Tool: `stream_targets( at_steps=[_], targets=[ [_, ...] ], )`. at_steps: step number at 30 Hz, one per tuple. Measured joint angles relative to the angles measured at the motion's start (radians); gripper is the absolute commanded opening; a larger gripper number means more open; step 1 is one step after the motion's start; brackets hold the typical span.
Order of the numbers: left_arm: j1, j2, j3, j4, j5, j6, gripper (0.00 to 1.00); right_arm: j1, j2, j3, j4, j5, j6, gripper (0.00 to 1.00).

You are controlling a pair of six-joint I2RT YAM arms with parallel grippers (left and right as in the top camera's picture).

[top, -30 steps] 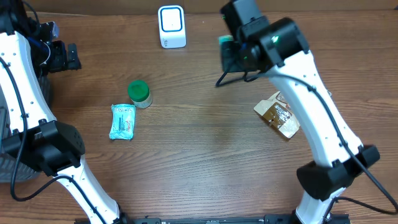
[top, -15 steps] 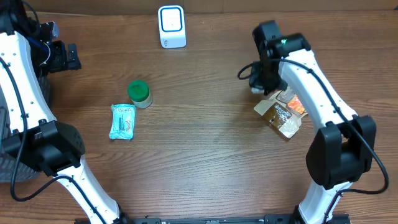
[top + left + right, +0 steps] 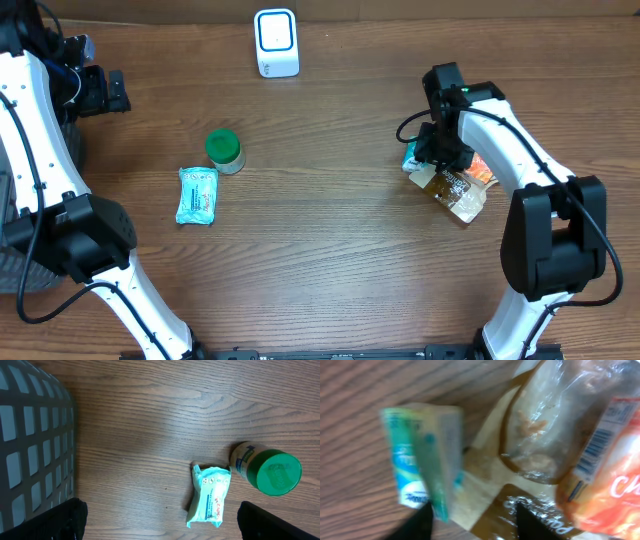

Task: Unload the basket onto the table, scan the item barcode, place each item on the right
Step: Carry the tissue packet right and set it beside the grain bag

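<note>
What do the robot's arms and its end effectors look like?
The left arm and right arm are smooth white tubes linked by bulky black joints, with thin black cables looping alongside. A small green light glows near the right arm's wrist. The left end effector and right end effector are black, each with two blunt fingers.

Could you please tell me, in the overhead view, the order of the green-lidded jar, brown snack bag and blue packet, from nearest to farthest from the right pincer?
1. The brown snack bag, right beside the right pincer.
2. The green-lidded jar, left of centre.
3. The blue packet, beyond the jar, lower left.
</note>
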Motion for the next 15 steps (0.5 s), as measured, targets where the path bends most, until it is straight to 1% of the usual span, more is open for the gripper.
stream_targets(
  at_steps=[1,2,5,10,13,15],
  targets=[
    [0.000,0.000,0.000,0.000,0.000,0.000,0.99,-0.004,0.000,0.000,-0.008,0.001,0.000,0.72],
    [0.000,0.000,0.000,0.000,0.000,0.000,1.00,-0.007,0.000,0.002,-0.018,-0.002,-0.002,0.84],
    [0.000,0.000,0.000,0.000,0.000,0.000,1.00,-0.006,0.001,0.038,-0.071,-0.036,-0.056,1.00],
    [0.000,0.000,0.000,0.000,0.000,0.000,1.00,0.018,0.002,0.204,-0.124,-0.125,-0.139,1.00],
    [0.000,0.000,0.000,0.000,0.000,0.000,1.00,0.054,0.002,0.288,-0.060,-0.233,-0.161,1.00],
    [0.000,0.000,0.000,0.000,0.000,0.000,0.99,0.082,0.002,0.304,0.009,-0.324,-0.168,1.00]
  ],
)
